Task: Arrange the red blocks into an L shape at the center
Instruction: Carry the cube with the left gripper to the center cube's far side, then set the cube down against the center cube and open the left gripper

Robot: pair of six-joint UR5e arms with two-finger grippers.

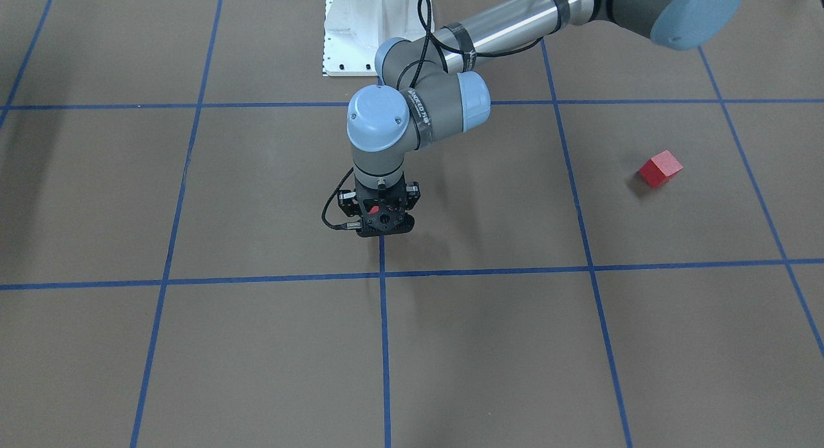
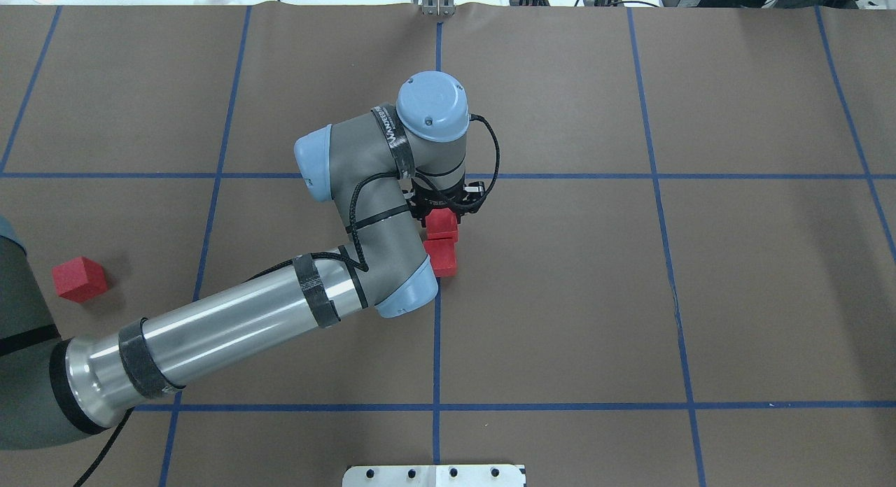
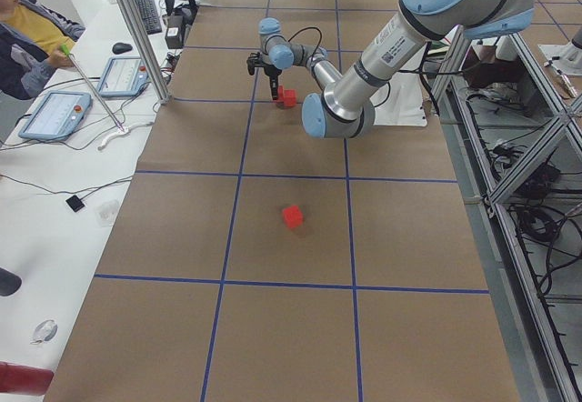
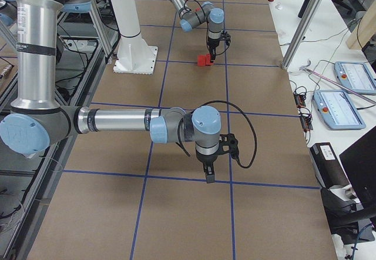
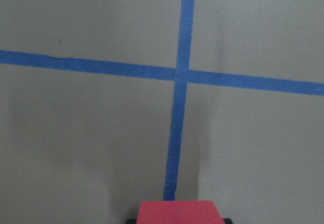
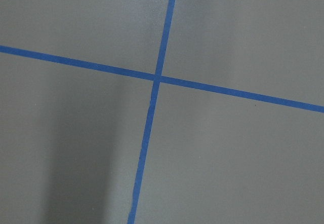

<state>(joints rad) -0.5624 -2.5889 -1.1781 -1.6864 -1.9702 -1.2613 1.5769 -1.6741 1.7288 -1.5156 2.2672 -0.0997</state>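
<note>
- The left hand (image 1: 383,221) is low at the centre of the tabletop (image 2: 560,298). It is pinching one red cube, the held block (image 2: 442,226). In the wrist view, dark finger edges hug both lower corners of the cube.
- Tight against it on the robot's side sits the set block (image 2: 443,258), and the two look to be touching. They make a short row just right of the centre tape line (image 2: 437,347), running along it and away from the robot.
- I can't tell whether the held block is down on the surface or a shade above it, because the wrist covers that.
- The lone block (image 2: 79,278) sits well off to the robot's left, past the next tape line over, with nothing near it.
- Here's what the next move turns on: the row's long axis runs fore and aft. The last cube has to come in from the left and land sideways against one end of the row, not in line with it.
- The left arm is far nearer, since the lone block lies close by its upper arm.
- The right hand (image 4: 208,175) hangs over a tape crossing towards the right end of the tabletop, well away from all three cubes. I can't tell whether it is spread or pressed together.
- My read is that two of the three cubes are as good as placed. Next comes letting go, lifting clear, and reaching left.
</note>
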